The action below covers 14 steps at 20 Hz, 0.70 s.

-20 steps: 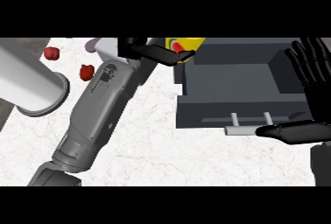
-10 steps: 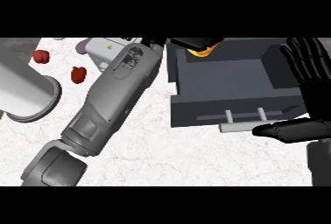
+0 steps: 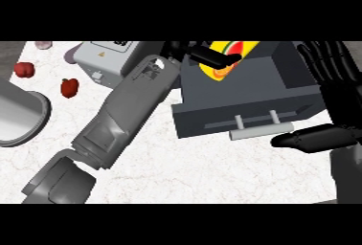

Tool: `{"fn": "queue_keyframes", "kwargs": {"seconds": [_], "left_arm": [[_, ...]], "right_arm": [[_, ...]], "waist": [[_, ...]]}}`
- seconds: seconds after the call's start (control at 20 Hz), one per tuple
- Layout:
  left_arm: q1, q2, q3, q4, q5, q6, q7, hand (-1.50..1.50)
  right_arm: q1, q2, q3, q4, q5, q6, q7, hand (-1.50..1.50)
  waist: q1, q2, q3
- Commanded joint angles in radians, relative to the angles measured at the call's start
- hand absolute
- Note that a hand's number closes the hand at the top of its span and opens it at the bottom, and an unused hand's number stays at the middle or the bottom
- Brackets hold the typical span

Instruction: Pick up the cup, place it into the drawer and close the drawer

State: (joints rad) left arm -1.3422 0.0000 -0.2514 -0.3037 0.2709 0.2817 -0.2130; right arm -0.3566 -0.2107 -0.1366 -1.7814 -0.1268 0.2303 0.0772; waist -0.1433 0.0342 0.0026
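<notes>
So the fingers [image 3: 210, 57] of the left hand [image 3: 191, 51] are curled round the cup [image 3: 225, 67], a yellow one with red and green on it, and they hide a good part of it. The cup sits over the far left corner of the open drawer [image 3: 233, 112]. I can't tell if it's touching the drawer floor or hanging just above it. The grey forearm runs from there down to the near left across the bench [image 3: 198, 167]. The right hand [image 3: 338, 95] is at the right edge just beside the drawer, fingers straight and up, holding nothing, just resting. I'd say we're at the placing step: the cup is in position but not let go. The next move calls for opening the fingers, lifting the hand clear, then pushing the drawer's front or its pale handle [image 3: 263, 129] away to shut it.
</notes>
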Motion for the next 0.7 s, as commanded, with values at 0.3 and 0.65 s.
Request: {"fn": "queue_keyframes", "kwargs": {"seconds": [0.3,0.65], "left_arm": [[0.078,0.0,-0.074,-0.021,0.106,-0.02,-0.081,-1.5],[0.065,0.0,-0.034,-0.111,0.259,-0.064,-0.147,-1.5]], "right_arm": [[-0.048,0.03,0.067,0.017,-0.03,0.052,-0.017,-1.5],[-0.078,0.041,0.194,0.021,-0.191,0.259,0.013,1.5]], "waist": [[-0.061,0.02,-0.002],[-0.062,0.015,-0.002]]}}
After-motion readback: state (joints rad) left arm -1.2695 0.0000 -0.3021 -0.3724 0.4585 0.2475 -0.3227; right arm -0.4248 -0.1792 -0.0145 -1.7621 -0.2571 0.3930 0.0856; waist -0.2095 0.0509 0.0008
